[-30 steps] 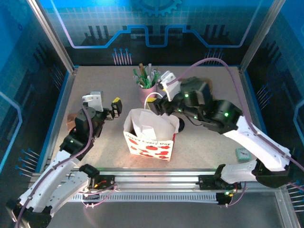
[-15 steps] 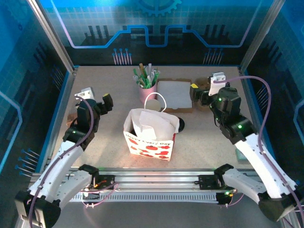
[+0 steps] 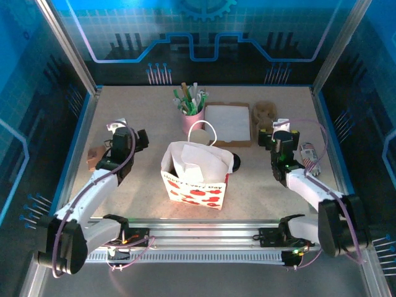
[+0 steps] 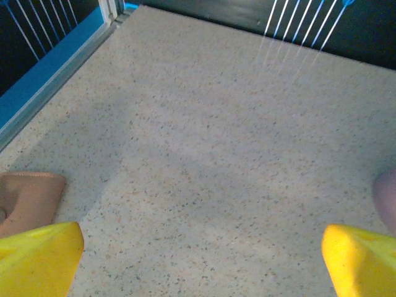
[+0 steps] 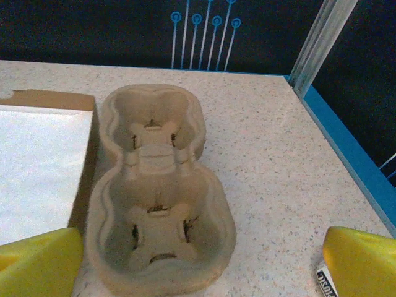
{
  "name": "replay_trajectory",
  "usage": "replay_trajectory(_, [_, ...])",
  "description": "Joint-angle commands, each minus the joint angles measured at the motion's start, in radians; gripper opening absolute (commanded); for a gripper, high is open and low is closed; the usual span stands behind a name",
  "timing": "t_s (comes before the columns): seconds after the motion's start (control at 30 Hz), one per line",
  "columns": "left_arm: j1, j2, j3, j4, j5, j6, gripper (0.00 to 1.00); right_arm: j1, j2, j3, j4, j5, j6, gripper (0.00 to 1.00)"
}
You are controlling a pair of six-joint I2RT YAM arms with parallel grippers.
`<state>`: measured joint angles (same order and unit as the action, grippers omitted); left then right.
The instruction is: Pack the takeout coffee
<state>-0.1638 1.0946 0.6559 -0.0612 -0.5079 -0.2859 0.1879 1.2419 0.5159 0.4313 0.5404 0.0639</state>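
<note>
arms [image 3: 93, 192]: white-black shells; cables [image 3: 127, 162]: purple; fingers [image 4: 37, 257]: yellow

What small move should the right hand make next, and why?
Probably just lower it toward the cup carrier. The right hand is open and empty, and only white paper shows inside the gift bag, so the cup carrier on the table looks left to pack.

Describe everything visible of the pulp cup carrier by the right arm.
The cup carrier is a tan, rough moulded-pulp tray with two round wells joined by a narrow waist, each with slit tabs in its floor. Both wells are empty. It lies flat, open side up, on the speckled table, one well behind the other from the right wrist. Its left side runs beside the brown cardboard tray; contact cannot be told. The open right gripper frames its near end without gripping it.
</note>
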Motion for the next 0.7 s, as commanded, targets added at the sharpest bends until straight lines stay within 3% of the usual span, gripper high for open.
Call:
replay_trajectory(0.0, [0.029,0.032,-0.017,0.082,0.001,0.018,0.99,-0.016,0.076,-0.037,0.215,0.073,-0.053,1.0])
replay_trajectory(0.27, [0.098,0.104,-0.047,0.167,0.038,0.024,0.99,-0.063,0.116,-0.047,0.344,-0.002,-0.026,1.0])
replay_trajectory(0.67, [0.121,0.196,-0.087,0.343,0.086,0.068,0.99,-0.08,0.067,-0.033,0.195,-0.074,-0.011,1.0])
